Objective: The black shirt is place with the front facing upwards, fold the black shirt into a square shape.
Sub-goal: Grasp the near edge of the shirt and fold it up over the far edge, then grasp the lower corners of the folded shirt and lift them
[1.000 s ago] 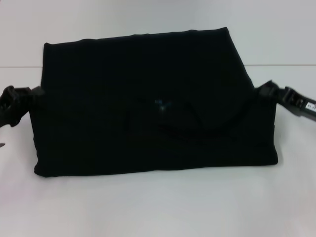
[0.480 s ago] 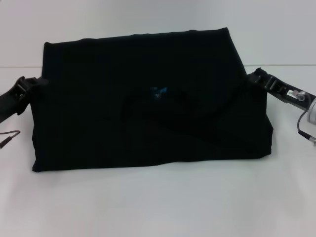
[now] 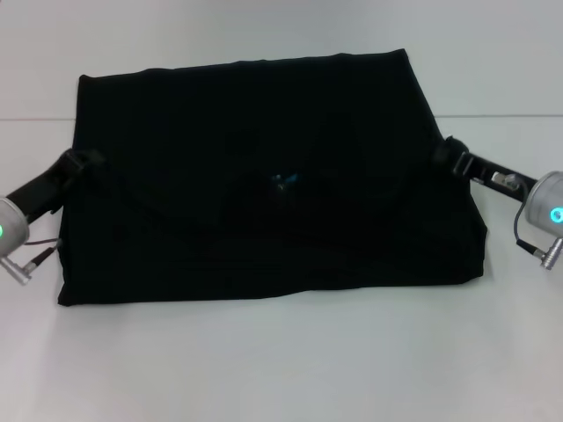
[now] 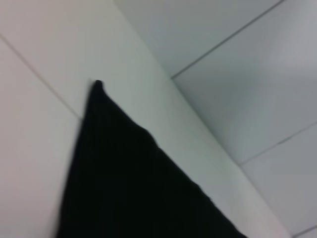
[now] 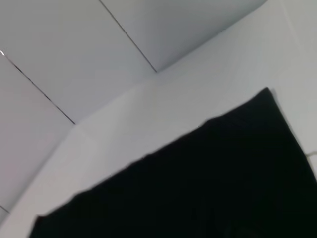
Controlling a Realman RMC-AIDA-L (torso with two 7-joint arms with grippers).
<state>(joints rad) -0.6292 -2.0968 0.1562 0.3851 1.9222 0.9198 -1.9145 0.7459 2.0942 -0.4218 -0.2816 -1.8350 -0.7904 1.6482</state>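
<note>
The black shirt (image 3: 264,114) lies across the middle of the white table in the head view, doubled over, with its small blue neck label (image 3: 283,182) showing near the centre. My left gripper (image 3: 84,162) meets the shirt's left edge and my right gripper (image 3: 444,154) meets its right edge. Each is shut on the upper layer, which stretches between them. The fingertips merge with the dark cloth. Both wrist views show a corner of the black shirt (image 4: 129,188) (image 5: 208,183) against the white surface, without fingers.
The white table (image 3: 281,369) stretches bare in front of the shirt and to both sides. A seam line (image 3: 501,115) crosses the surface behind the shirt. Grey wrist housings with green lights sit at the far left (image 3: 7,230) and far right (image 3: 550,214).
Both grippers have travelled down and inward over the shirt's side edges, drawing the held layer with them. The grey wrists have come into the head view.
</note>
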